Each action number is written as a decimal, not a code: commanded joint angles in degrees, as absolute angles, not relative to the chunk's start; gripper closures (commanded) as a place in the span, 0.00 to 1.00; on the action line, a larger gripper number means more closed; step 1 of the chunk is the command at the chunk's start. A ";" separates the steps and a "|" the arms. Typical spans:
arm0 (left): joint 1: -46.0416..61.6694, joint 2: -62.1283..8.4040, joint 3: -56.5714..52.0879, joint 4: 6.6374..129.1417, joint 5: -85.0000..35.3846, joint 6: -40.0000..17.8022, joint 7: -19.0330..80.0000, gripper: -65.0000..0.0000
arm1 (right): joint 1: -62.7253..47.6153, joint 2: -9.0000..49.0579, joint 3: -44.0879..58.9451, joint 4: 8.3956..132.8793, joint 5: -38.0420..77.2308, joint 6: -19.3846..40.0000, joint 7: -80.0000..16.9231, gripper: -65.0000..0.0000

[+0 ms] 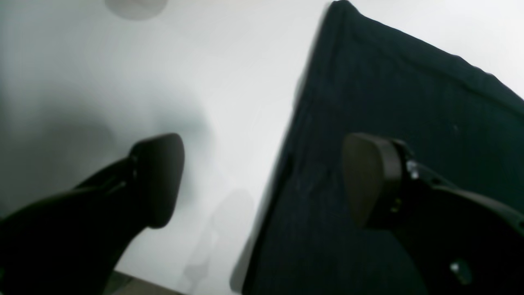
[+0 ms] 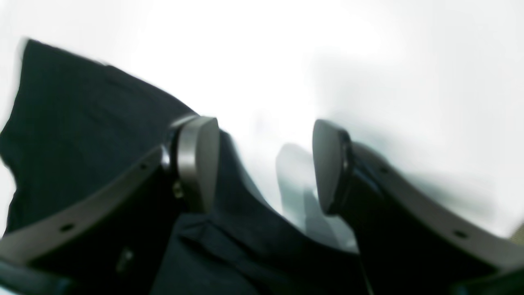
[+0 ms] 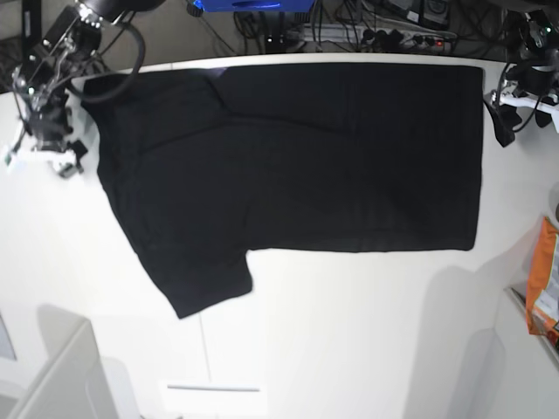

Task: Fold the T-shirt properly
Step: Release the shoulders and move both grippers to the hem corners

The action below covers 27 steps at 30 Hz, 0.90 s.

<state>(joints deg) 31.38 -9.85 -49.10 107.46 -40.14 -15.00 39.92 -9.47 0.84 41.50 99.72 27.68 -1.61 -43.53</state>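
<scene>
The black T-shirt [image 3: 297, 166] lies spread flat on the white table [image 3: 349, 340], plain side up, with one sleeve [image 3: 196, 284] pointing to the front left. My left gripper [image 1: 264, 180] is open at the shirt's right edge [image 3: 480, 157]; one finger [image 1: 368, 180] is over the cloth [image 1: 389, 82], the other over bare table. It shows in the base view [image 3: 504, 127] too. My right gripper [image 2: 264, 168] is open at the shirt's left edge, one finger [image 2: 196, 164] over the cloth [image 2: 73, 123]. It also shows in the base view [image 3: 63, 161]. Neither holds anything.
An orange packet [image 3: 543, 288] lies at the table's right edge. Cables and a power strip [image 3: 393, 35] run behind the table's back edge. A pale box [image 3: 52, 375] stands at the front left corner.
</scene>
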 commanded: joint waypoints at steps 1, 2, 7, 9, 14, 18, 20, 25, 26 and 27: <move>31.52 -10.68 -49.54 108.35 -40.66 -15.34 38.64 0.11 | -8.04 3.12 40.13 99.56 27.74 -1.45 -42.15 0.49; 30.99 -10.68 -49.54 108.35 -40.66 -15.34 38.64 0.11 | -7.16 4.18 38.20 98.24 27.74 -1.54 -42.15 0.49; 29.23 -10.95 -48.31 108.35 -35.21 -15.34 38.64 0.11 | -1.45 5.58 32.75 92.70 27.74 -1.80 -41.71 0.49; 28.62 -10.86 -46.99 108.35 -31.78 -15.34 38.64 0.11 | 1.01 5.58 32.48 90.59 27.74 -1.80 -41.71 0.49; 26.86 -10.86 -44.26 108.35 -25.63 -15.34 38.64 0.11 | 8.92 7.52 31.43 80.75 27.65 -1.80 -41.98 0.49; 25.27 -10.77 -44.26 108.35 -24.75 -15.34 38.64 0.11 | 14.90 10.24 25.54 72.04 27.65 -1.80 -41.54 0.49; 25.27 -10.77 -44.26 108.35 -24.75 -15.34 38.64 0.11 | 17.71 10.68 23.87 68.09 27.74 -1.71 -39.96 0.48; 24.66 -10.86 -44.26 108.18 -24.75 -15.34 38.64 0.11 | 25.54 12.18 17.36 55.69 27.82 -1.45 -34.42 0.47; 24.48 -10.86 -44.35 107.82 -24.75 -15.34 38.64 0.11 | 27.21 12.26 15.52 52.70 27.82 -1.36 -33.36 0.47; 24.48 -10.86 -44.44 107.38 -24.75 -15.34 38.64 0.11 | 28.79 12.35 14.02 50.42 27.82 -0.92 -32.22 0.47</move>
